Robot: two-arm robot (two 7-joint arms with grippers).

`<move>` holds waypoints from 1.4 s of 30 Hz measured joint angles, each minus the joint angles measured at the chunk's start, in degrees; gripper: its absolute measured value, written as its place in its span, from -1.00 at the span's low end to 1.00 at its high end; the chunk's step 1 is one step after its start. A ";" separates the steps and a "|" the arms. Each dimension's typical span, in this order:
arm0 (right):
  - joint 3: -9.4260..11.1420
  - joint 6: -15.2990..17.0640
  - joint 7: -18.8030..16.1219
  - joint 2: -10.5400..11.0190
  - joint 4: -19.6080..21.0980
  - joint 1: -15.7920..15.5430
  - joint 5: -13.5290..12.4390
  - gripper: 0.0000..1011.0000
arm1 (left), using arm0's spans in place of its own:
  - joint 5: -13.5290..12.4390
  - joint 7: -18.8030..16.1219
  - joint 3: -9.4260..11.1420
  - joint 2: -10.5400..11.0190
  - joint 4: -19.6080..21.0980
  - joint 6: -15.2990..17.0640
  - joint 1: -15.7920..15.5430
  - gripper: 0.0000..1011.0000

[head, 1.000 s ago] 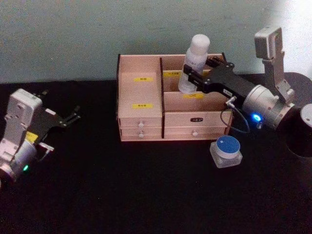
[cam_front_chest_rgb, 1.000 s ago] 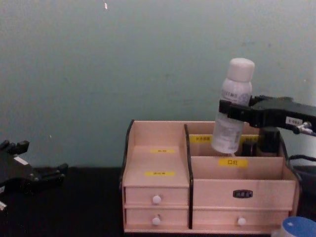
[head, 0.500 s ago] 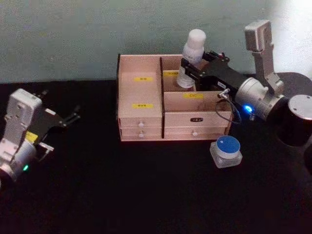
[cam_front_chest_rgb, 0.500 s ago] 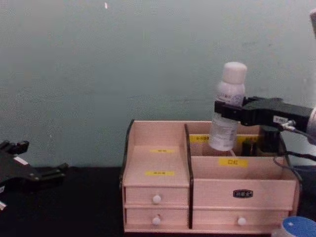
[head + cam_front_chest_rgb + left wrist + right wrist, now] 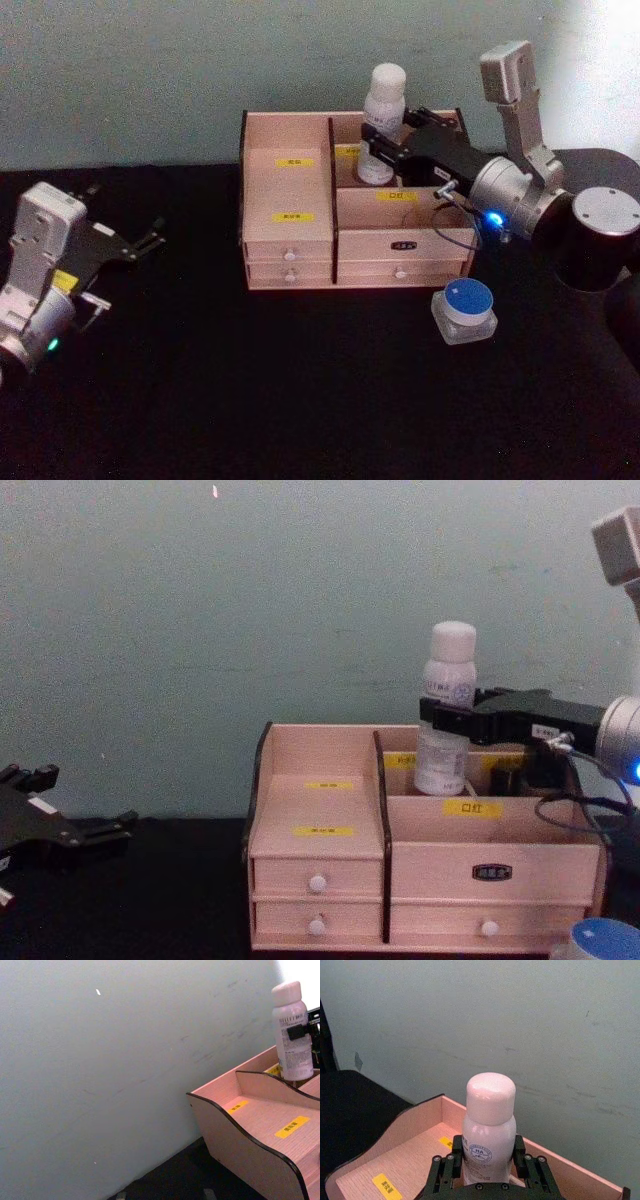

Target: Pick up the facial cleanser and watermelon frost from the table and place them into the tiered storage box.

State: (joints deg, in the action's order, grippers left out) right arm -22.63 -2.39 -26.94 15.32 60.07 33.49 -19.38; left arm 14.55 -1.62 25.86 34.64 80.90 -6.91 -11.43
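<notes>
A white facial cleanser bottle (image 5: 381,125) with a white cap is upright, my right gripper (image 5: 372,155) shut on its body. Its base hangs over the rear compartment on the right side of the pale-wood tiered storage box (image 5: 265,180). From the chest, the bottle (image 5: 445,695) rises above the box (image 5: 350,870) with the right gripper (image 5: 440,712) clamped across it. The right wrist view shows the bottle (image 5: 490,1125) between the black fingers (image 5: 447,1165). The watermelon frost, a small clear jar with a blue lid (image 5: 465,310), sits on the table before the box's right corner.
My left gripper (image 5: 150,238) is parked open at the far left, low over the black table. The left wrist view looks past the box's left wall (image 5: 250,1135) to the bottle (image 5: 292,1030). A pale green wall stands close behind the box.
The right gripper has carried the bottle back and to the left, brought it down toward the rear right compartment, and turned it from tilted to upright. The left arm has not moved.
</notes>
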 joint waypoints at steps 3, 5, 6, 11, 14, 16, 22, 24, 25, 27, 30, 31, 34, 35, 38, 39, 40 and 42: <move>-0.09 0.08 -0.15 -0.21 -0.55 0.19 0.23 0.17 | 0.00 0.00 0.00 0.00 0.00 0.00 0.00 0.98; -0.16 0.22 -0.30 -0.40 -1.14 0.39 0.43 0.17 | -0.01 0.00 0.00 0.00 0.00 0.00 0.00 0.98; -0.18 0.27 -0.35 -0.46 -1.36 0.44 0.48 0.17 | 0.00 0.00 0.00 0.00 0.00 0.00 0.00 0.98; -0.27 0.52 -0.65 -0.83 -2.62 0.76 0.84 0.17 | 0.00 0.00 0.00 0.00 0.00 0.00 0.00 0.98; -0.33 0.71 -0.72 -0.96 -3.16 0.94 1.05 0.17 | 0.00 0.00 0.00 0.00 0.00 0.00 0.00 0.98; -0.48 1.05 -0.84 -1.14 -3.98 1.22 1.35 0.17 | 0.00 0.00 0.00 0.00 0.00 0.00 0.00 0.98; -0.70 1.54 -1.12 -1.49 -5.33 1.65 1.85 0.17 | 0.00 0.00 0.00 0.00 0.00 0.00 0.00 0.98; -0.73 1.69 -1.24 -1.62 -5.74 1.78 1.96 0.17 | 0.00 0.00 0.00 0.00 0.00 0.00 0.00 0.98; -0.73 1.71 -1.27 -1.65 -5.85 1.79 1.99 0.17 | 0.00 0.00 0.00 0.00 0.00 0.00 0.00 0.98; -0.73 1.77 -1.34 -1.76 -6.25 1.90 2.08 0.17 | 0.00 0.00 0.00 0.00 0.00 0.00 0.00 0.98; -0.69 1.77 -1.44 -1.93 -6.75 2.01 2.16 0.17 | 0.00 0.00 0.00 0.00 0.00 0.00 0.00 0.98; -0.67 1.75 -1.51 -1.98 -6.85 2.04 2.16 0.17 | 0.00 0.00 0.00 0.00 0.00 0.00 0.00 0.98; -0.64 1.72 -1.60 -2.04 -6.99 2.08 2.18 0.17 | 0.00 0.00 0.00 0.00 0.00 0.00 0.00 0.98; -0.63 1.71 -1.60 -2.03 -6.99 2.08 2.17 0.17 | 0.00 0.00 0.00 0.00 0.00 0.00 0.00 0.98; -0.62 1.71 -1.58 -2.02 -6.99 2.09 2.18 0.17 | 0.00 0.00 0.00 0.00 0.00 0.00 0.00 0.98; -0.62 1.72 -1.57 -2.01 -6.98 2.08 2.18 0.17 | 0.00 0.00 0.00 0.00 0.00 0.00 0.00 0.98; -0.62 1.71 -1.57 -2.01 -6.96 2.09 2.17 0.17 | 0.00 0.00 0.00 0.00 0.00 0.00 0.00 0.98; -0.62 1.72 -1.56 -2.01 -6.92 2.08 2.18 0.17 | 0.00 0.00 0.00 0.00 0.00 0.00 0.00 0.98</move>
State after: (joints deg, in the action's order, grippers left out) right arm -23.25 -0.67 -28.50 13.31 53.14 35.57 -17.20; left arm 14.55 -1.62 25.86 34.65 80.90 -6.90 -11.43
